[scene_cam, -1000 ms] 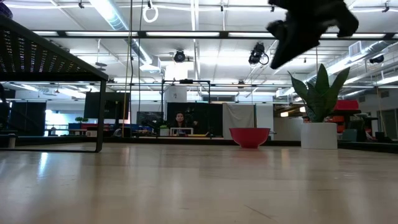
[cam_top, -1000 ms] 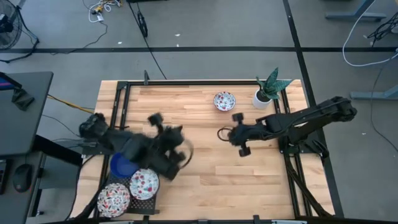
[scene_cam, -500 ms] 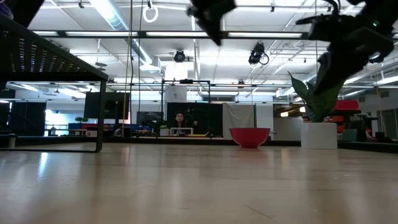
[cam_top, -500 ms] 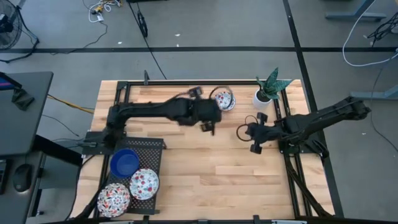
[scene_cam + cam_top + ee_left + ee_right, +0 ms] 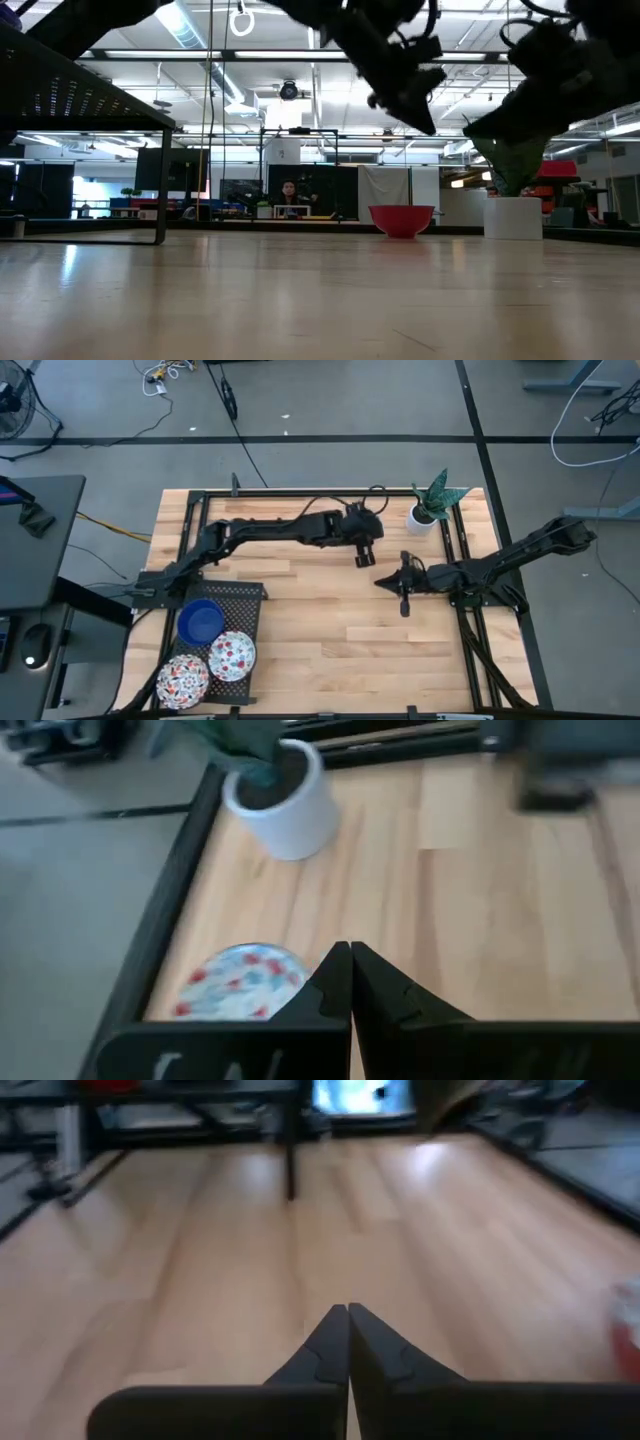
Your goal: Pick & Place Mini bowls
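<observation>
One floral mini bowl (image 5: 240, 982) sits on the wood table near the white plant pot (image 5: 285, 800). In the low view its outside looks red (image 5: 402, 218). In the high view my left arm hides it. My left gripper (image 5: 350, 958) is shut and hangs in the air above and just beside this bowl, pointing toward the pot (image 5: 374, 532). My right gripper (image 5: 382, 582) is shut with nothing in it, right of the table's middle. A blue mini bowl (image 5: 200, 622) and two floral ones (image 5: 232, 655) (image 5: 183, 678) lie on the black mesh rack (image 5: 245, 600).
The plant pot (image 5: 420, 518) stands at the far right, close to the lone bowl. A black frame (image 5: 200, 510) runs along the table's far and side edges. Bare wood (image 5: 330, 630) spans the middle and near part of the table.
My left gripper has swung from above the rack at the near left across to the far middle and come down over the lone floral bowl. My right gripper has stayed just right of the table's middle and sunk slightly lower.
</observation>
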